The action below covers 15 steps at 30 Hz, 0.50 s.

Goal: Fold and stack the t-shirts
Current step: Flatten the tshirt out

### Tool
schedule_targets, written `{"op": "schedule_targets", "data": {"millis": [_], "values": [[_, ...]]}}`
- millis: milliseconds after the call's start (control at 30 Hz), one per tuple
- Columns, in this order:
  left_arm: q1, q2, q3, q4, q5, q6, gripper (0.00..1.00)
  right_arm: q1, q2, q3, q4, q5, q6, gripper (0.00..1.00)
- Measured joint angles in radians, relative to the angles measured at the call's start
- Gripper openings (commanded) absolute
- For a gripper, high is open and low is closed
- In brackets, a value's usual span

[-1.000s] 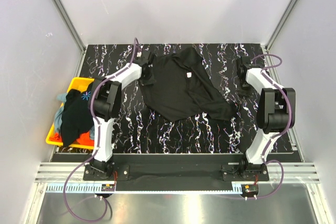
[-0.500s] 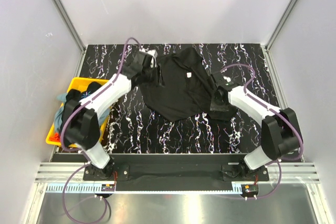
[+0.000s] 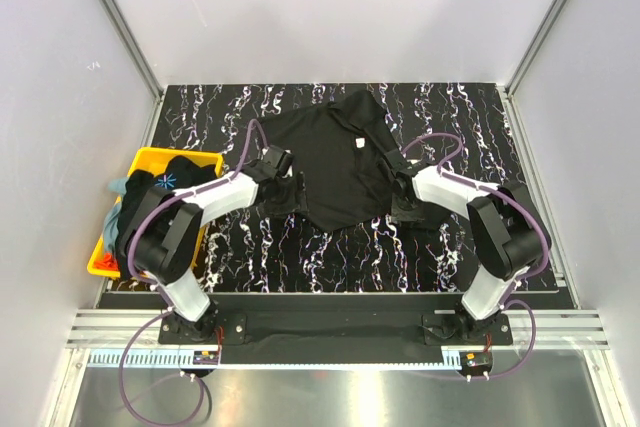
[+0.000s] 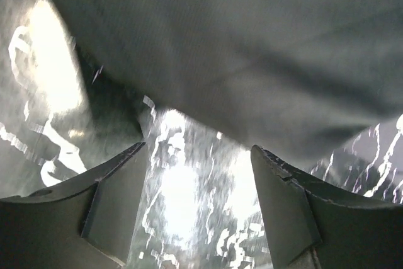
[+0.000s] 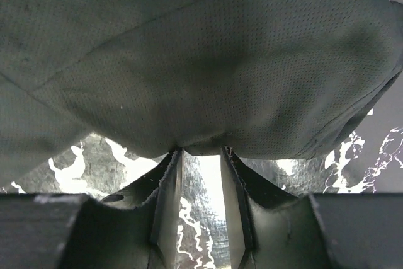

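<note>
Barely begun: the plain black cloth t-shirt (image 3: 335, 162) lies unfolded on the black white-veined counter (image 3: 300, 247), toward its far edge. The left pincer (image 4: 198, 181) gapes wide and empty at the shirt's left hem. The right pincer (image 5: 200, 155), narrowly parted, is at the near edge on the right. The other crumpled cloth shirts (image 3: 145, 217) sit in the yellow plastic bin (image 3: 150, 159) at the left edge. No stack shows.

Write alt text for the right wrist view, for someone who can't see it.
A black t-shirt fills the upper view, its fine-mesh cloth gathering to a pucker at the tips of the right gripper, whose jaws stand narrowly apart; a grip cannot be confirmed. Black white-veined table shows below.
</note>
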Motion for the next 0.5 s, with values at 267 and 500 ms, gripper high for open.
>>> {"op": "schedule_targets", "data": {"millis": [267,500], "values": [[-0.015,0.072,0.041,0.063,-0.033,-0.021,0.46,0.001,0.005,-0.002,0.009,0.045,0.012,0.05],[-0.018,0.095,0.126,-0.033,-0.093,-0.001,0.00,0.001,-0.002,0.047,-0.082,0.080,0.012,0.00]]}}
